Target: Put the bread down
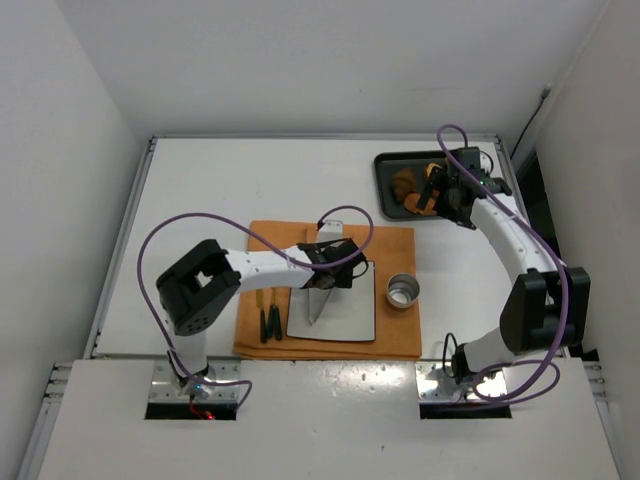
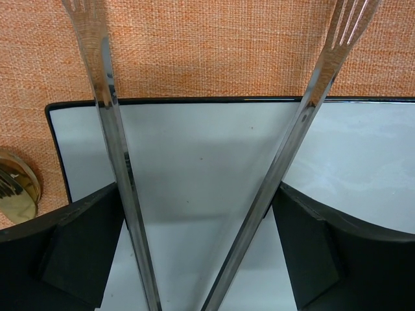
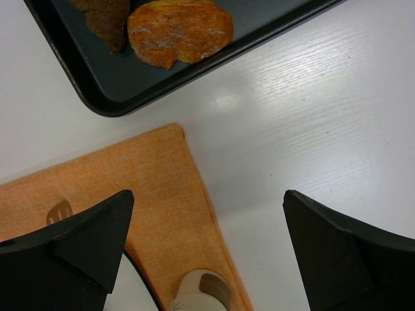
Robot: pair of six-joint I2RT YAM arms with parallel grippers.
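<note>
The bread (image 3: pixel 102 18) lies unpicked in the black tray (image 3: pixel 117 87), far right. The left claw (image 2: pixel 201 220) grips spread, empty tongs (image 2: pixel 115 149) over the white plate (image 2: pixel 194 155). The right claw (image 3: pixel 207 240) gapes empty beside the tray. Fetching comes next, probably with a gentle pinch.

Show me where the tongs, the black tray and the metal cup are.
tongs (image 2: pixel 111 129), left wrist view, on the left metal arm.
black tray (image 3: pixel 91 65), right wrist view, on bare floor near its corner.
metal cup (image 1: pixel 403 291), top view, on its open mouth.
</note>
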